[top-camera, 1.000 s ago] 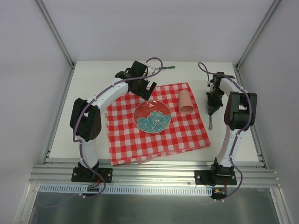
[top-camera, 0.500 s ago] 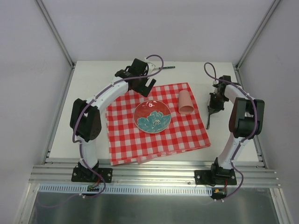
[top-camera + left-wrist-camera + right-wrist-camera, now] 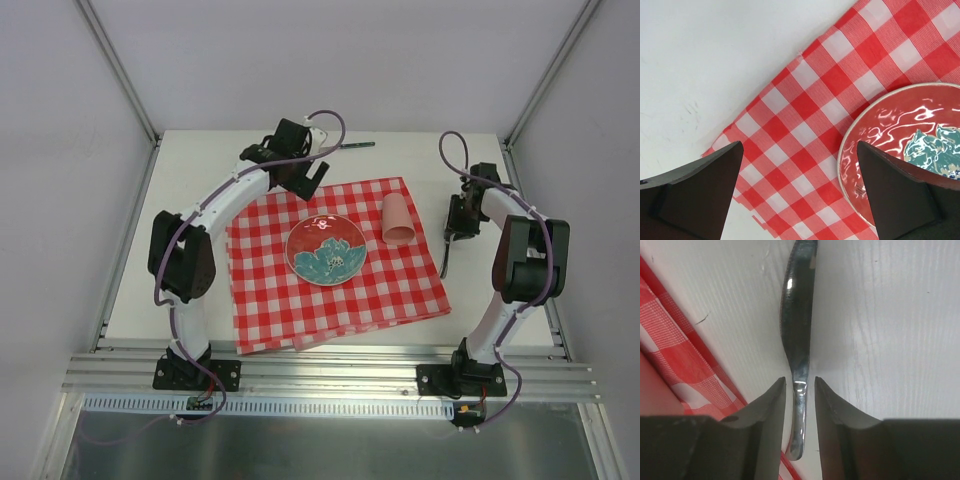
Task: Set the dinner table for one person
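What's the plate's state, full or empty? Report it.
Empty. In the top view the red plate shows only its glazed teal flower pattern, and nothing lies on it. It sits on the checked cloth.

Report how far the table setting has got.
Done: checked cloth spread, plate on it, pink cup on the cloth beside the plate. In hand: right gripper straddles the handle of a metal utensil on the table right of the cloth; grip unclear. To do: placing it, plus the dark utensil at the table's far edge. Left gripper open, empty.
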Motion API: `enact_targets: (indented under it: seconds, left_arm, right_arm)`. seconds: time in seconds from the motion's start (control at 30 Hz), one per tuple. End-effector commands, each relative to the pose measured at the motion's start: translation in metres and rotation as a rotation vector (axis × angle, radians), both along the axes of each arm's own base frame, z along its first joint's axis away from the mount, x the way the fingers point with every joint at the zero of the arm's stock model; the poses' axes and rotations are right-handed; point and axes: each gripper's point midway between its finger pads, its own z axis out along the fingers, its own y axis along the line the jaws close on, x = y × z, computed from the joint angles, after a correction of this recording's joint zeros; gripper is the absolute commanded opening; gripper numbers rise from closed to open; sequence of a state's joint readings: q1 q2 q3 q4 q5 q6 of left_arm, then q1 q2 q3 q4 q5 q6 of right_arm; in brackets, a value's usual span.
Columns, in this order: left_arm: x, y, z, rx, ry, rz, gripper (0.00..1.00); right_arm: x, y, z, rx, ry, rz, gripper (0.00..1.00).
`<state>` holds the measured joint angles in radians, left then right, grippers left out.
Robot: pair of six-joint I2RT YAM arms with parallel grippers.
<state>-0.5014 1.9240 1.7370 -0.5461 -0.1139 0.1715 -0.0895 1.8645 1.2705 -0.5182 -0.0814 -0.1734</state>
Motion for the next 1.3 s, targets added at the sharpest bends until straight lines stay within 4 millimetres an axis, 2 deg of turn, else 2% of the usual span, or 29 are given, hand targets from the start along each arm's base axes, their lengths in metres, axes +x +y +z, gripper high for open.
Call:
enact_targets:
  seconds: [0.0,0.07,0.1,0.27,0.3,0.33,0.37,0.4,0.6,0.7,0.83,1.0,1.1,1.17,1.23,1.27]
  left_arm:
    - [0.012,0.011,0.047,-0.032,-0.099,0.022,0.99]
    - [0.015,0.011,0.05,-0.041,-0.105,0.028,0.99]
    - [0.016,0.012,0.05,-0.04,-0.104,0.031,0.99]
    - [0.025,0.005,0.052,-0.06,-0.111,0.033,0.99]
    - [0.026,0.004,0.053,-0.063,-0.113,0.035,0.99]
    - [0.029,0.003,0.058,-0.068,-0.124,0.036,0.99]
    - [0.031,0.002,0.055,-0.066,-0.12,0.039,0.99]
    - [0.031,0.002,0.056,-0.069,-0.124,0.042,0.99]
    - [0.03,0.0,0.053,-0.079,-0.11,0.047,0.99]
    - [0.032,-0.002,0.051,-0.083,-0.109,0.051,0.99]
    - [0.036,-0.005,0.049,-0.091,-0.106,0.053,0.99]
    - [0.045,-0.012,0.05,-0.106,-0.111,0.041,0.99]
    - [0.047,-0.015,0.045,-0.105,-0.105,0.04,0.99]
    - [0.046,-0.019,0.044,-0.105,-0.104,0.036,0.99]
    - [0.046,-0.018,0.041,-0.099,-0.1,0.038,0.99]
    - [0.046,-0.018,0.041,-0.097,-0.099,0.037,0.99]
  right_arm:
    - [0.005,-0.001,0.016,-0.033,-0.092,-0.064,0.34]
    - [0.003,0.001,0.018,-0.044,-0.11,-0.06,0.38]
    - [-0.003,0.006,0.011,-0.05,-0.094,-0.042,0.39]
    - [-0.022,0.006,-0.007,-0.115,-0.007,-0.01,0.38]
    - [-0.025,0.006,-0.009,-0.117,0.008,-0.002,0.34]
    - [-0.031,0.004,-0.015,-0.125,0.028,0.001,0.26]
    - [-0.033,0.002,-0.019,-0.138,0.035,0.007,0.05]
    - [-0.036,0.0,-0.023,-0.146,0.044,0.008,0.0]
    - [-0.04,-0.003,-0.03,-0.191,0.048,-0.004,0.0]
    - [-0.036,0.0,-0.017,-0.216,-0.011,0.022,0.0]
    - [-0.026,0.005,0.028,-0.193,-0.118,0.032,0.0]
    - [-0.016,0.011,0.072,-0.163,-0.192,0.046,0.0]
    - [-0.01,0.015,0.088,-0.153,-0.223,0.072,0.0]
    - [-0.009,0.014,0.088,-0.142,-0.213,0.067,0.0]
    - [-0.013,0.017,0.074,-0.123,-0.174,0.065,0.01]
    - [-0.016,0.019,0.066,-0.11,-0.146,0.054,0.06]
